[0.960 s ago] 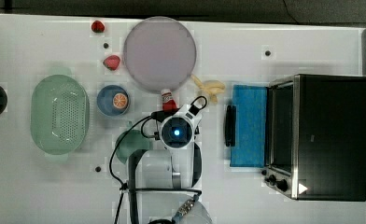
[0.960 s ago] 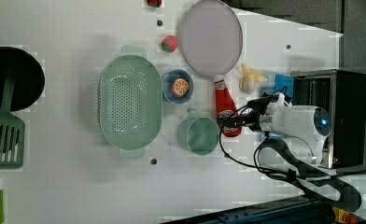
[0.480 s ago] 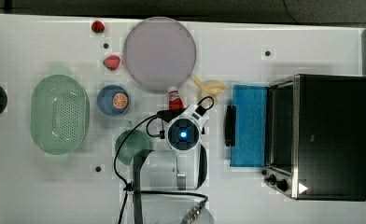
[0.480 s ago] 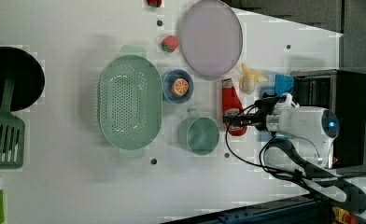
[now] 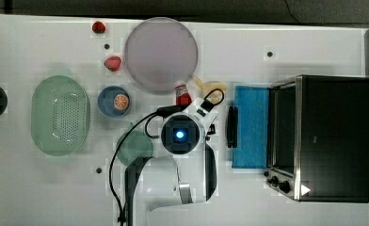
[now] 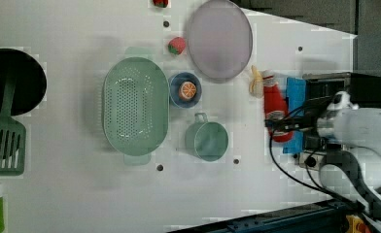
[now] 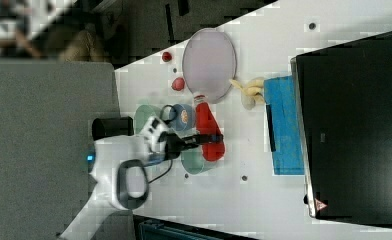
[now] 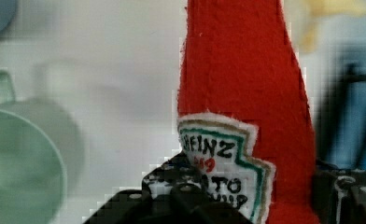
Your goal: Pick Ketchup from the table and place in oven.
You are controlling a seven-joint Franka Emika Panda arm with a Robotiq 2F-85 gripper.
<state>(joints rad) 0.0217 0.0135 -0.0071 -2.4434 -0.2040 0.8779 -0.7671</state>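
Red Ketchup (image 8: 246, 93) label in wrist view, claw (image 7: 211, 140) clamped on it in right view.

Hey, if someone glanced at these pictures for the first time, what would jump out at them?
First, the red Ketchup bottle gripped in the claw, between the claw's black fingers. Next, the black oven at the top view's right, its door folded open with a blue cloth on it. Then the big lilac plate near the table's far edge.
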